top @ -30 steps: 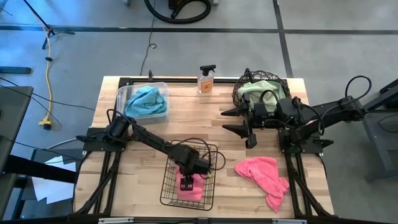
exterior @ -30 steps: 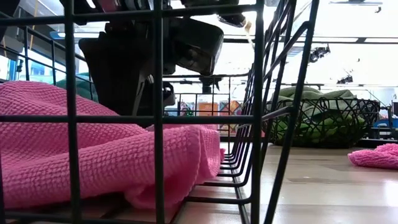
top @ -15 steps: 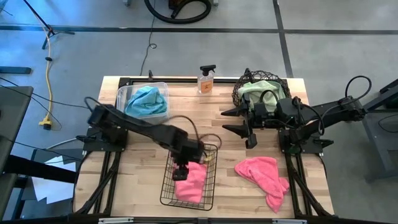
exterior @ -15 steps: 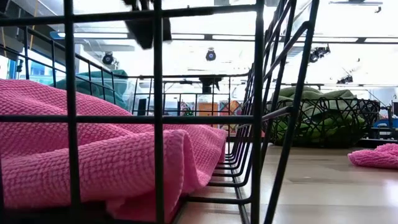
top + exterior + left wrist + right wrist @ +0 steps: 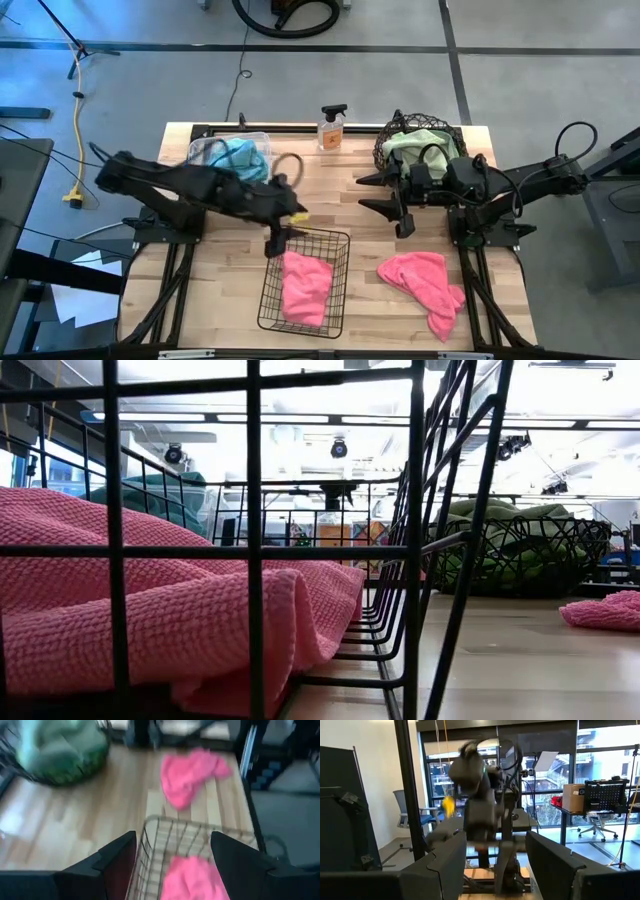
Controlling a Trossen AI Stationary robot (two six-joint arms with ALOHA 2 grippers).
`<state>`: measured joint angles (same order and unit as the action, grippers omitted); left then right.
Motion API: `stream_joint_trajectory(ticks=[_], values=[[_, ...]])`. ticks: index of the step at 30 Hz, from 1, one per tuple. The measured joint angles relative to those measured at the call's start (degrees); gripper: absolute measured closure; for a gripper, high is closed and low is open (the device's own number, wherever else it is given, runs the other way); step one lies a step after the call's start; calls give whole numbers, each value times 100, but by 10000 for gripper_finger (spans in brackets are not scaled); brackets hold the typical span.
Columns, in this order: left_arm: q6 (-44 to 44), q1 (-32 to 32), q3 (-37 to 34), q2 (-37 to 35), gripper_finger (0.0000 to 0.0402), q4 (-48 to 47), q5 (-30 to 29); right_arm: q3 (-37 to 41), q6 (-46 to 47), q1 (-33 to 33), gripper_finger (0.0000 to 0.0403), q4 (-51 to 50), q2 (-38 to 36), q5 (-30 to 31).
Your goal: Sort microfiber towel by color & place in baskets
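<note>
We take the black rectangular wire-grid basket near the table's front edge as our landmark. Inside it lies a pink microfiber towel, crumpled into soft folds; from table height its knobbly woven texture shows clearly through the bars, its folded edge resting on the basket floor.

Just beside the basket's back left corner hangs the left gripper, its dark fingers spread wide apart with nothing between them; in its wrist view the basket rim and the pink cloth sit below the gap.

To the right of the basket, apart from it, a second pink microfiber towel lies loose and rumpled on the pale wooden table.

Behind the basket to the left, a clear rectangular plastic bin holds a bunched teal-blue towel. Behind it to the right, a round dark woven-wire basket holds a lime green towel. Between the two stands an orange spray bottle.

The right gripper waits just in front of the round basket, fingers apart and empty.
</note>
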<state>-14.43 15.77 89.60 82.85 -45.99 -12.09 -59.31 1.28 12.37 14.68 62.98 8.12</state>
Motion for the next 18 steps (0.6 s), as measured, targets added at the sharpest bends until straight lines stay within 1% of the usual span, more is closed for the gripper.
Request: stream_joint_trajectory(ticks=[3,7,15,18], values=[[171,0,-4,-266,156,272,-168,0,17,1,201,5,0,2],[465,0,-417,-673,156,1145,-264,0,17,1,201,24,0,4],[605,-119,-2076,-1670,156,3231,-411,0,88,0,201,24,2,7],[630,-120,-2620,-1996,156,3943,-736,0,315,0,201,22,2,26]])
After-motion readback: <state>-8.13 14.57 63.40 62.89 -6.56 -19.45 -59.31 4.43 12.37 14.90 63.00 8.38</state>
